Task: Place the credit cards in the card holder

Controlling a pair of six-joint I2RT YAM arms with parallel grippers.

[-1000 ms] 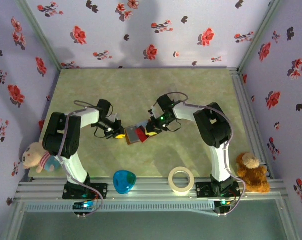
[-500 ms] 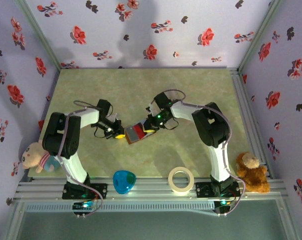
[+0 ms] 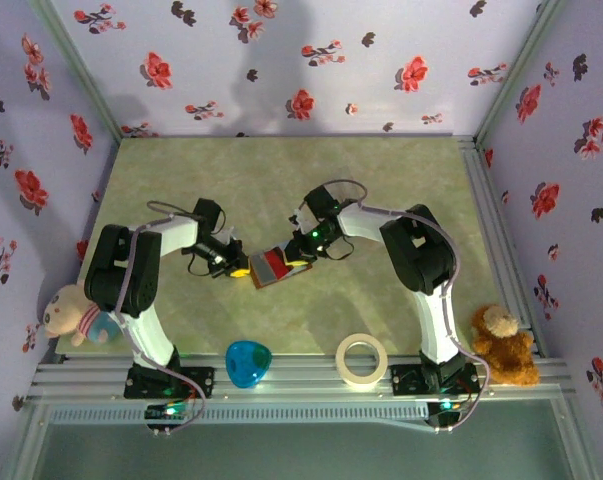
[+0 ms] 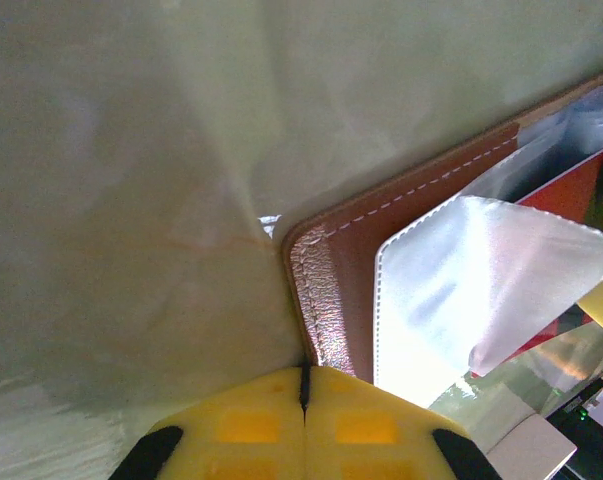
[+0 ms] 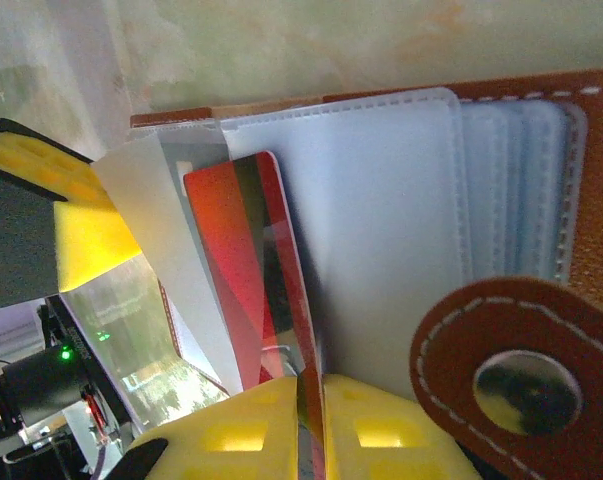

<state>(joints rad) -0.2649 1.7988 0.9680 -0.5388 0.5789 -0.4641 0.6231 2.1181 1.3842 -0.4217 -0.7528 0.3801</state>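
The brown card holder (image 3: 271, 268) lies open mid-table between both arms. My left gripper (image 3: 238, 269) is shut on its left edge; in the left wrist view the yellow fingers meet (image 4: 304, 374) on the stitched leather rim (image 4: 319, 290), beside a clear sleeve (image 4: 461, 280). My right gripper (image 3: 299, 260) is shut on a red credit card (image 5: 236, 260), the card edge pinched between the yellow fingers (image 5: 311, 388). The card slants between the clear sleeves (image 5: 381, 220) of the holder (image 5: 591, 110). The round closing tab (image 5: 521, 370) hangs at lower right.
A blue heart-shaped object (image 3: 249, 362) and a tape roll (image 3: 362, 360) sit near the front rail. A brown teddy (image 3: 501, 345) lies at the right edge and a plush toy (image 3: 71, 312) at the left. Flowered walls enclose the table.
My right gripper has moved left toward the holder, sliding the red card further between the sleeves. The left gripper has kept its hold in place.
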